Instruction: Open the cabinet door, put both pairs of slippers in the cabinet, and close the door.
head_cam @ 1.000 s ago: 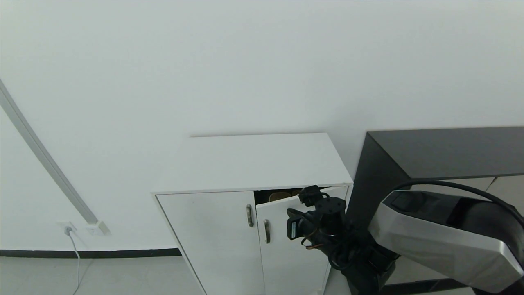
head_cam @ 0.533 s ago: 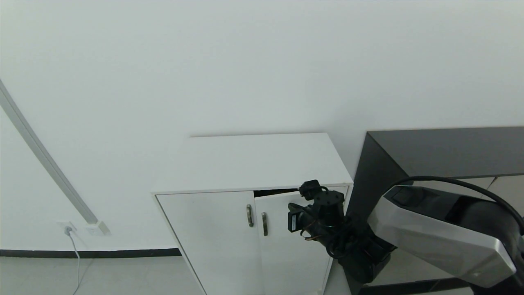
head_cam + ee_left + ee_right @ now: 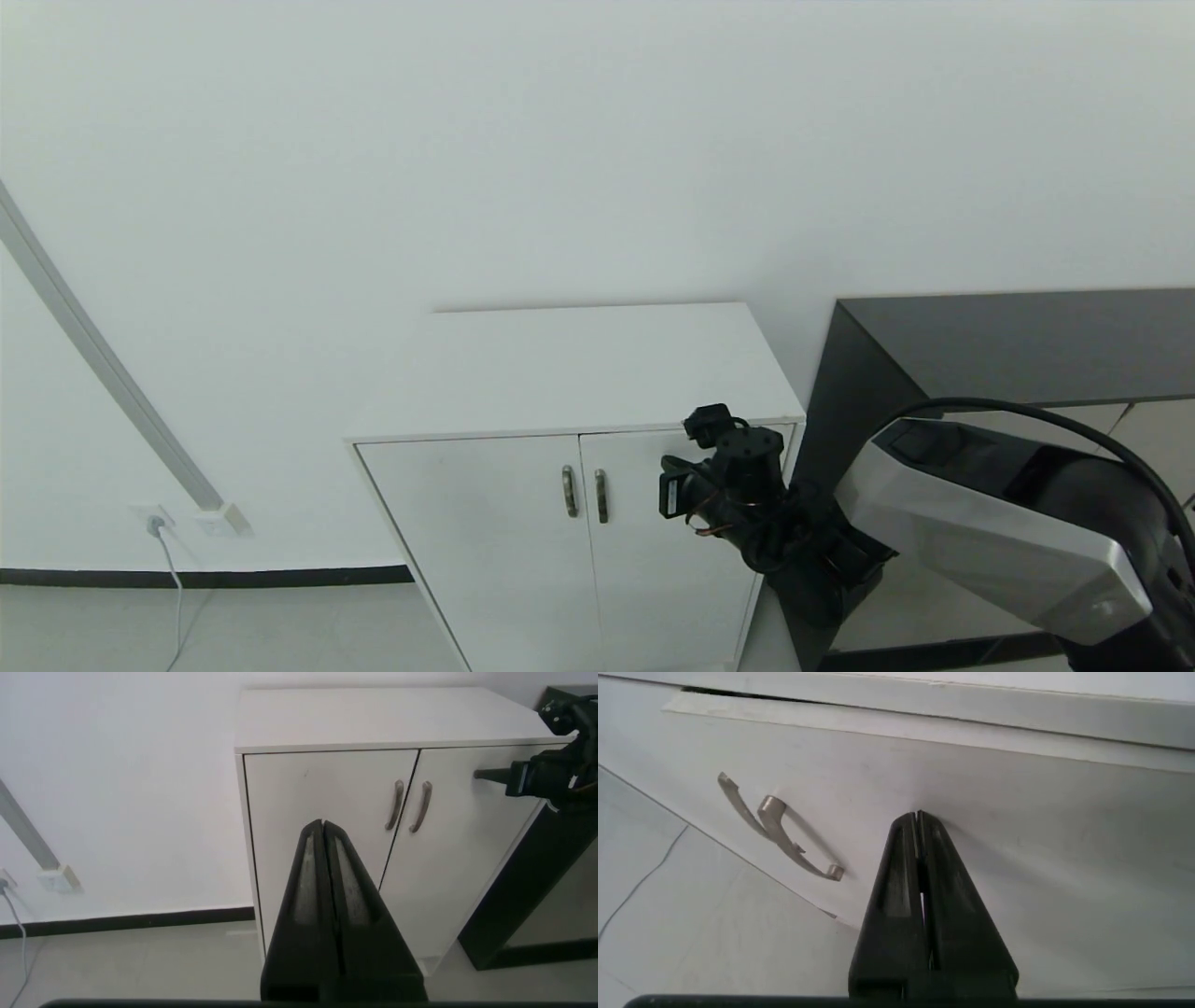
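The white cabinet (image 3: 579,364) stands against the wall with both doors flush. Two metal handles (image 3: 600,495) sit side by side at its middle. My right gripper (image 3: 674,467) is shut, and its tip rests against the right door (image 3: 644,569) near the upper edge. In the right wrist view the shut right gripper (image 3: 918,819) touches the door panel beside a handle (image 3: 775,831). My left gripper (image 3: 322,826) is shut on nothing, held back from the cabinet and pointing at the left door (image 3: 318,831). There the right gripper (image 3: 486,775) meets the right door.
A dark cabinet (image 3: 980,345) stands close to the white cabinet's right side. A wall socket (image 3: 154,518) with a cable and a slanted conduit (image 3: 93,345) are on the wall to the left. Grey floor (image 3: 140,961) lies open before the cabinet.
The right door, ajar a second ago with a dark gap at its top, has swung shut. My right gripper moved with it toward the cabinet.
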{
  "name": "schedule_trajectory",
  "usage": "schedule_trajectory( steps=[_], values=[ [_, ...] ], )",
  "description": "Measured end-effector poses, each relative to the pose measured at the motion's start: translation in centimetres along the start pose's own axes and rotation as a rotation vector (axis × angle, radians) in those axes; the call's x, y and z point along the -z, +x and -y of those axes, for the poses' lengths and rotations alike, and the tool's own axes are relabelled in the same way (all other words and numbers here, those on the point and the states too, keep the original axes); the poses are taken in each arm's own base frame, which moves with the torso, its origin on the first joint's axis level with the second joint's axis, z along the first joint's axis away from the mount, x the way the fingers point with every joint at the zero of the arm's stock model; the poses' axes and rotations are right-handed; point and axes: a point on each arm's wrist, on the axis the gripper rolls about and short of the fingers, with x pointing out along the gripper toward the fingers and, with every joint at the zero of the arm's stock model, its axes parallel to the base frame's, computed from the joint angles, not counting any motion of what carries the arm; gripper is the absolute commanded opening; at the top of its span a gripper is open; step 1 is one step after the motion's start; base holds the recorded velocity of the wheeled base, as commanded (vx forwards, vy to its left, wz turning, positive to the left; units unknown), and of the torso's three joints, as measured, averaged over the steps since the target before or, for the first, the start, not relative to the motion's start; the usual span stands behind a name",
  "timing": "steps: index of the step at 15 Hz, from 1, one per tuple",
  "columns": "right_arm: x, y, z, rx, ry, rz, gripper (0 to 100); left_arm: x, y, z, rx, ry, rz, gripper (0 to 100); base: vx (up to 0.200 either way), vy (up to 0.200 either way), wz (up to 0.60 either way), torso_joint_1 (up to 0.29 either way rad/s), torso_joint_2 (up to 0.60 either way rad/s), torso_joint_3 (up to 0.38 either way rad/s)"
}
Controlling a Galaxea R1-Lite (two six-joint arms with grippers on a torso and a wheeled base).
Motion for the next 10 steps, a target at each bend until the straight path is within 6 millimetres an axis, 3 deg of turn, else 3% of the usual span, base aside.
schedule_trajectory(
  steps=[10],
  values=[
    [-0.29, 0.43, 0.07, 0.005, 0.000, -0.002, 0, 0.00, 0.00, 0.00, 0.000, 0.000, 0.000, 0, 0.000, 0.000, 0.00, 0.000, 0.00, 0.000]
  ],
)
